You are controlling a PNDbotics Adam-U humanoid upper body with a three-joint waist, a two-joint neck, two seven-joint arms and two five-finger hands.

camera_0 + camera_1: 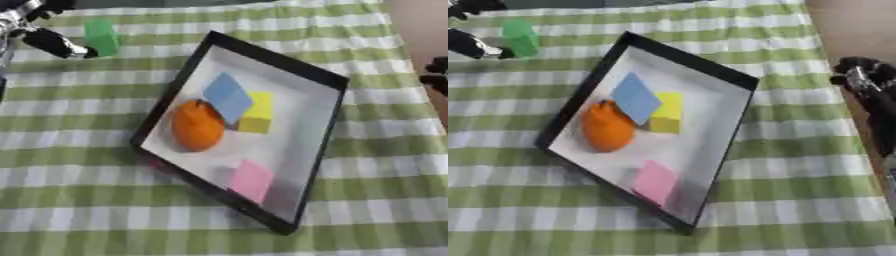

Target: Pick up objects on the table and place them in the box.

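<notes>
Still outside the box, a green block (101, 36) stands on the checked cloth of the table (376, 200) near the far left corner, its long axis running roughly away from the camera. Just to its left, the left robot hand (54, 44) reaches in from the upper left, a dark fingertip touching or nearly touching the block's near left side; whether the fingers are closed round it cannot be told from either view. The block lies to the right of that hand and well apart from the right robot hand (866, 75), which sits at the table's right edge with fingers that appear curled and holding nothing. The left robot hand is plainly the nearer of the two, so the coming grasp looks to be its job.

Between the two hands, the black-rimmed box (328, 130) lies askew at the middle of the table, down and to the right of the green block. Four things already rest on its pale floor: an orange rounded object (196, 126) at the left, a blue flat piece (227, 97) tilted against a yellow block (257, 113) beside it, and a pink piece (252, 179) alone toward the near corner. Room remains along the box's far and right sides.
</notes>
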